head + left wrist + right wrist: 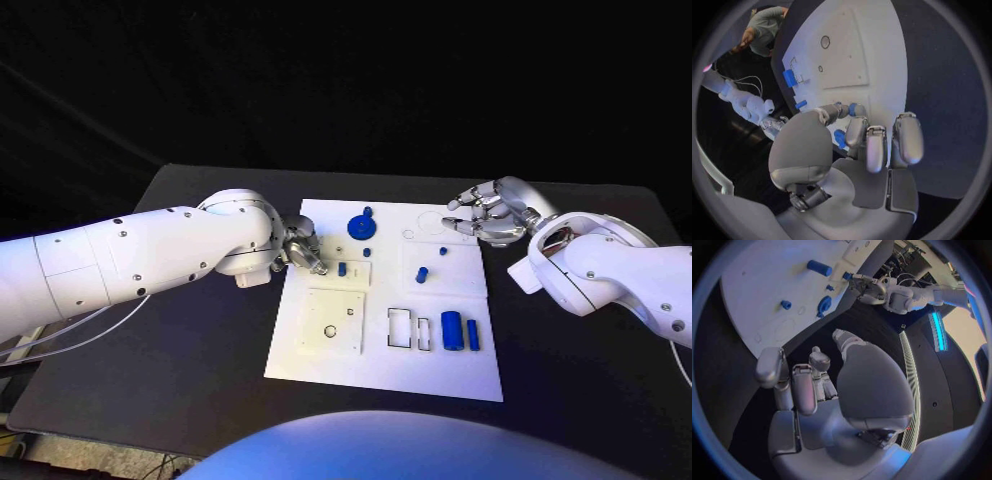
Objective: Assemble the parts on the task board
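Observation:
The white task board (382,360) lies mid-table. My left hand (303,250) is at its left edge. Thumb and one finger pinch a small blue part (342,268) just above the board, also seen as the same blue part (852,108) at the fingertips of that hand (861,145). A blue round disc (361,226), small blue pegs (421,274) and two blue cylinders (451,328) lie on the board. My right hand (490,212) hovers by the board's far right corner with its fingers loosely spread and nothing in them; that hand (817,385) is over black table.
A raised white square plate (332,322) with a small hole sits on the board's near left. Beside it are rectangular slots (400,328). The black table (173,350) stretches on both sides of the board. My left forearm (144,260) crosses the table's left part.

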Robot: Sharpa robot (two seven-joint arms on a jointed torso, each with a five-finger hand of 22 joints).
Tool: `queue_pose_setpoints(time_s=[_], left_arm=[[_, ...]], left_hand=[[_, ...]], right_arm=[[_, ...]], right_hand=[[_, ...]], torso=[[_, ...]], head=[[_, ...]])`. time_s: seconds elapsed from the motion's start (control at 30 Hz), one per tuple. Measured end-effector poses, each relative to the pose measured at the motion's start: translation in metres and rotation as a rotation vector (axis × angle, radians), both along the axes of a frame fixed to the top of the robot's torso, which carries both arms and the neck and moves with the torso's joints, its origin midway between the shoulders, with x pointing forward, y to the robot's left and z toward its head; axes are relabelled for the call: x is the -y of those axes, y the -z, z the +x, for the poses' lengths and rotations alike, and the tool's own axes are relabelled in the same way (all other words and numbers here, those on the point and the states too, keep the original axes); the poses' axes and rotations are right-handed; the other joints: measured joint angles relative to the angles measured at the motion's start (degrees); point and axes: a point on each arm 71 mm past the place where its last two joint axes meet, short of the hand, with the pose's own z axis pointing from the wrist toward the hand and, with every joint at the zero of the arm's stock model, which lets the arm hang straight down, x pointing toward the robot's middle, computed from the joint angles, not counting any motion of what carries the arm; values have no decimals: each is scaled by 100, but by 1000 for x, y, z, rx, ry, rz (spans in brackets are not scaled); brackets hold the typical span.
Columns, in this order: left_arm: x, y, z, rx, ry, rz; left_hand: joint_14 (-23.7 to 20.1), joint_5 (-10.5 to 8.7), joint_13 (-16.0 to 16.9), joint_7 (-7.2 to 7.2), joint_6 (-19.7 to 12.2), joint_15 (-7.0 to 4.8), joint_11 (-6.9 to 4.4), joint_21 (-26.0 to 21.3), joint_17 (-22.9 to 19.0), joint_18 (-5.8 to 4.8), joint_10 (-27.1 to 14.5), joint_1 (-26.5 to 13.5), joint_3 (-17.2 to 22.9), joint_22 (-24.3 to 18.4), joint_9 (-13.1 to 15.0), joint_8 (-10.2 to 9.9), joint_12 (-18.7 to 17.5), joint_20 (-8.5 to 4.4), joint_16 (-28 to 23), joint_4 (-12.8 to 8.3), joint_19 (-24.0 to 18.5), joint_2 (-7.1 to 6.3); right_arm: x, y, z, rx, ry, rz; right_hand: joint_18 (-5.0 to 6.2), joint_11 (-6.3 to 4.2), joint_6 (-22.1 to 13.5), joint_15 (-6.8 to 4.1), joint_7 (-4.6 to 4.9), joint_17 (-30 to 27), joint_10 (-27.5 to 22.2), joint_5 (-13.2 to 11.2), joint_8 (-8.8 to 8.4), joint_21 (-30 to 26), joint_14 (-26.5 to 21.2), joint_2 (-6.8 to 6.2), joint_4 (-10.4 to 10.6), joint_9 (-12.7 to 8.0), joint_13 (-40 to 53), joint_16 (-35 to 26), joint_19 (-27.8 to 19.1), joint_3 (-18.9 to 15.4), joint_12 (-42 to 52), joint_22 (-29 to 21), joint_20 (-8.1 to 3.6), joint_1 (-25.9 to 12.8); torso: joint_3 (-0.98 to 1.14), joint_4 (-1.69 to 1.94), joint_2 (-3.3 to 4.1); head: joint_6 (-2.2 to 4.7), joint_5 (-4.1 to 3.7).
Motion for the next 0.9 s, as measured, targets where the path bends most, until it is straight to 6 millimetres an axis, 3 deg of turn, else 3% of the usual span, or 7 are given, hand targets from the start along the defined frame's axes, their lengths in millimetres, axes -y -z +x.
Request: queue_pose_setpoints(time_s=[0.9], left_arm=[[6,0,9,-37,-18,19]], left_hand=[[0,-85,-1,-73,144,0,20,0,0,0,20,-29,1,-1,-10,12,0,0,0,1,0,30]], right_arm=[[-1,0,0,-1,-1,0]], right_hand=[[0,0,-28,0,28,-2,0,0,44,-29,0,0,0,0,-11,-22,0,0,0,-2,0,0]], torso=[[-3,-2,1]], head=[[-7,-5]])
